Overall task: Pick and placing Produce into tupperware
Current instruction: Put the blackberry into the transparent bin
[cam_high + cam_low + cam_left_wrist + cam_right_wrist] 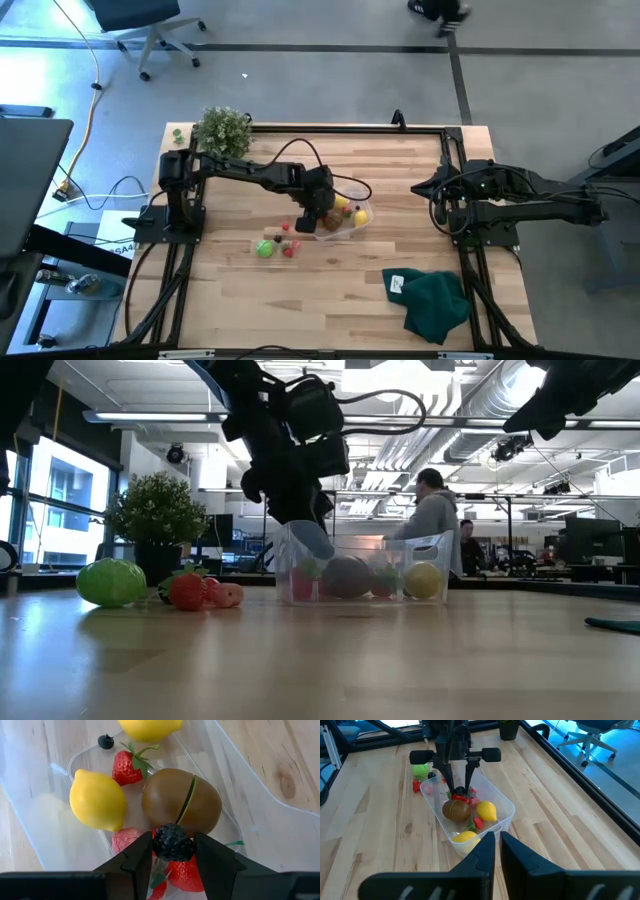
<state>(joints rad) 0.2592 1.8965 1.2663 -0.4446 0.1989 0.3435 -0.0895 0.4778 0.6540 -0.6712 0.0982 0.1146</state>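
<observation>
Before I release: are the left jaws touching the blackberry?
Touching. In the left wrist view the left gripper sits over the tub, and both jaws press against the sides of the blackberry.

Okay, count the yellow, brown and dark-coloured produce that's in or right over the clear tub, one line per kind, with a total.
Lemons: 2
Brown kiwi: 1
Dark berries: 2, a small berry lying in the tub and a blackberry gripped by the left tool
Total: 5
</observation>
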